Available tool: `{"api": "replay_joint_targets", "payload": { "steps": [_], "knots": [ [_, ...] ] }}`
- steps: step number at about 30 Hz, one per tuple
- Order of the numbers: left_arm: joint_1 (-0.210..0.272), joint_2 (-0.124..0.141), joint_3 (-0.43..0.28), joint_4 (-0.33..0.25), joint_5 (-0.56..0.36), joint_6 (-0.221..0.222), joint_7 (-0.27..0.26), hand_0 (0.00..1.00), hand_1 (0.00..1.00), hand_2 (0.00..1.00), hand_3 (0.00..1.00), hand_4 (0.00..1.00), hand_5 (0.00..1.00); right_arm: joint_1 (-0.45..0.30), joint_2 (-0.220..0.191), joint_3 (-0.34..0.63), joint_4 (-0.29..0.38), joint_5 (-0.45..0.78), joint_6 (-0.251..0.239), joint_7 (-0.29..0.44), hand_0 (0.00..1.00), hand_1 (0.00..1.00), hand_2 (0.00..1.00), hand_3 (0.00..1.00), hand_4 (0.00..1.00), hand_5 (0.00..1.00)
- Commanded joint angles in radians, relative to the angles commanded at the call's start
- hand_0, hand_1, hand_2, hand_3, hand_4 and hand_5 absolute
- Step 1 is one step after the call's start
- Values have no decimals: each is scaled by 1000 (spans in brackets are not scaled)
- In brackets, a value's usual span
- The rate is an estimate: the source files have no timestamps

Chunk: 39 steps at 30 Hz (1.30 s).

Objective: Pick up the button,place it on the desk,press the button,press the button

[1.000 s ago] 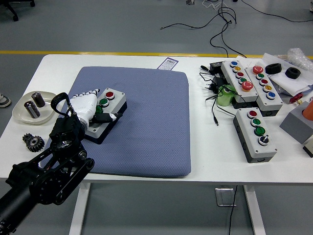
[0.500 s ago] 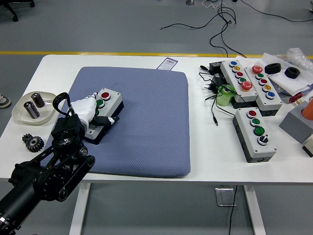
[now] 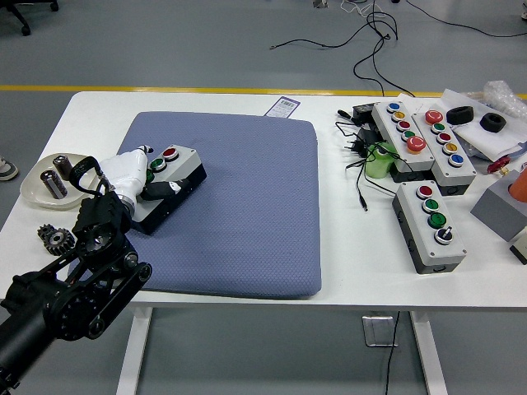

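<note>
Reaching in from the lower left, our left arm ends in the left hand, white-gloved, its fingers wrapped over the near-left end of the button box; a dark thumb lies across the box's side, so we read this as a closed grasp on the box. The box sits on the left part of the blue mat, tilted, its red and green caps facing up. We judge the grip is taken at the end so the caps stay clear for pressing once the box reaches bare desk.

Against the frame one second back, box and hand have shifted left and slightly away from us on the mat, toward its left edge; the arm has drawn left too.

Left of the mat lie a black gear and, beyond it, a shallow dish holding dark cylinders. Right of the mat, a three-button box, then longer button panels amid cables. The right hand is out of view.
</note>
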State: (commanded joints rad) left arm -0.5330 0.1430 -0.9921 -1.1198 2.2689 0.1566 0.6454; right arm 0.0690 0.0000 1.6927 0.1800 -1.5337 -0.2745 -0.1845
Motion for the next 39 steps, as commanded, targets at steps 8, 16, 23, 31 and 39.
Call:
{"api": "replay_joint_targets", "payload": {
  "steps": [8,16,23,31,39],
  "knots": [
    [-10,70,68,-8,0,15,-122,18,2,2,329,925,209,-1,0,0,0,3,0,0,543,643,694,615,292,128],
    [-51,136,163,-40,0,147,-316,20,2,2,322,930,261,-1,0,-3,0,7,0,-1,543,643,694,615,292,128],
    [-138,211,332,23,-27,377,-602,27,2,2,325,883,320,3,0,-18,0,19,0,-4,543,643,693,615,292,128],
    [-236,273,577,90,-94,403,-899,36,2,2,338,846,343,6,-3,-24,0,24,-1,-2,543,643,693,615,292,128],
    [-227,267,623,113,-133,428,-923,37,2,2,341,839,348,6,-3,-24,0,22,-1,-4,546,643,693,615,292,128]
  ]
}}
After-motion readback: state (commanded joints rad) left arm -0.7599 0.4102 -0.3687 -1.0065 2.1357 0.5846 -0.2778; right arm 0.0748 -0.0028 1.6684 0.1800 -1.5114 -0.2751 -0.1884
